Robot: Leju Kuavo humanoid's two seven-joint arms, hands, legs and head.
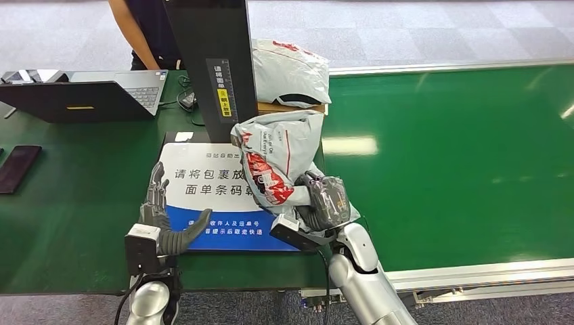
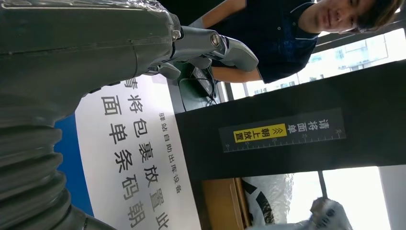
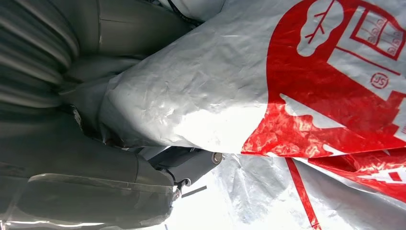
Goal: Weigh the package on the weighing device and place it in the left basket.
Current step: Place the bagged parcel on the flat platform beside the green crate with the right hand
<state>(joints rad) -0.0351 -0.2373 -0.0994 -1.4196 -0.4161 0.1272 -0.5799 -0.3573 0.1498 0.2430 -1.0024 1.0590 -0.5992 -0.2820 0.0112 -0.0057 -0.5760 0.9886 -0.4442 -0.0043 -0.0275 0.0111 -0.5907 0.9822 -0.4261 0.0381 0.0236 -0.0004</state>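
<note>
Head view: right hand (image 1: 325, 202) grips the lower end of the grey-and-red package (image 1: 277, 159), which stands tilted over the right edge of the weighing device's printed platform (image 1: 203, 183), just in front of its black column (image 1: 211, 64). Whether the package rests on the platform or is carried, I cannot tell. Left hand (image 1: 160, 215) is held above the platform's near-left part, fingers apart, holding nothing. A second grey bag (image 1: 288, 71) sits behind on a cardboard box. Laptop (image 1: 88, 95) at far left, a person behind it.

Left wrist view: left hand's fingers (image 2: 225, 48) spread over the white printed sheet (image 2: 139, 158), nothing in them; column's yellow label (image 2: 261, 133) visible.

Right wrist view: package film (image 3: 249, 96) pressed against the right hand (image 3: 95, 158), fingers wrapped under it.

Step judged: weighing. Next move calls for setting the package flat on the platform, label side as marked. No basket seen.
</note>
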